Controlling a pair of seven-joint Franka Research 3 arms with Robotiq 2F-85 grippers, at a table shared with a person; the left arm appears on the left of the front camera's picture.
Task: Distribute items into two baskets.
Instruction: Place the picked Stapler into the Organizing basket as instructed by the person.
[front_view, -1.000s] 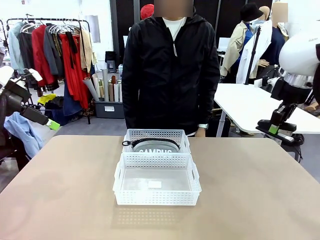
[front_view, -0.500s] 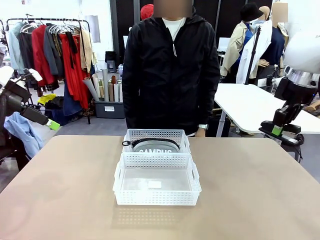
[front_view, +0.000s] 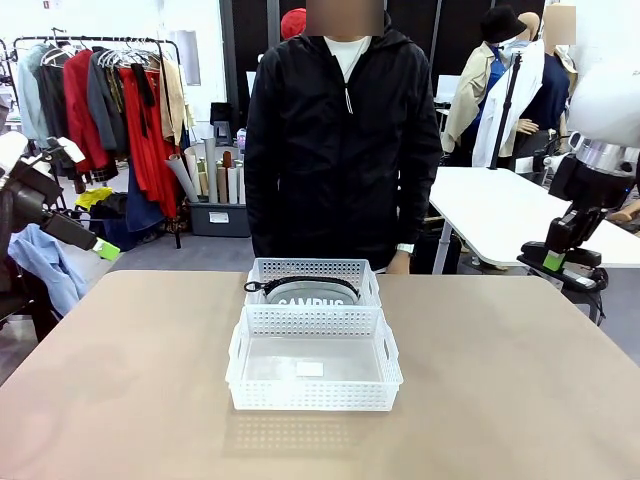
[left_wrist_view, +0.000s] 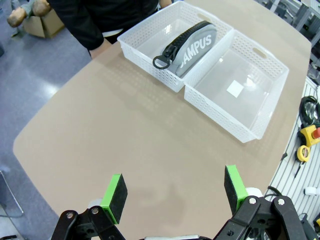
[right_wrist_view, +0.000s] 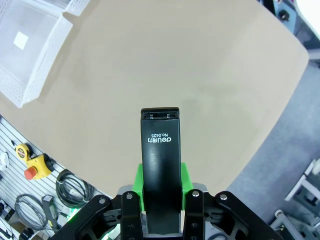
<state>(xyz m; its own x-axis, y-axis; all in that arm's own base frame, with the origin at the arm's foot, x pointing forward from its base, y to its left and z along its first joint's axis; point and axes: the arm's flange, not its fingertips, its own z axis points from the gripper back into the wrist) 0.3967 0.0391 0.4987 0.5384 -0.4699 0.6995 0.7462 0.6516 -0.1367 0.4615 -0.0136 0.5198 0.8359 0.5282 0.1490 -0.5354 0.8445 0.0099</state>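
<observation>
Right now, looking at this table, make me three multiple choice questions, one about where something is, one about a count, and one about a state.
1. Where is the grey CAMPUS pouch?
A. in the far basket, nearer the person
B. in the near basket
C. on the bare table

2. How many white baskets stand on the table?
A. one
B. two
C. three

3. What is the state of the right end effector?
A. open and holding nothing
B. shut on the pouch
C. shut on the black stapler

Answers:
1. A: in the front view the pouch lies inside the far basket, behind the near basket.
2. B: the left wrist view shows two baskets set side by side, edges meeting.
3. C: the right wrist view shows the green pads clamped on the black stapler, while the left end effector is open.
</observation>
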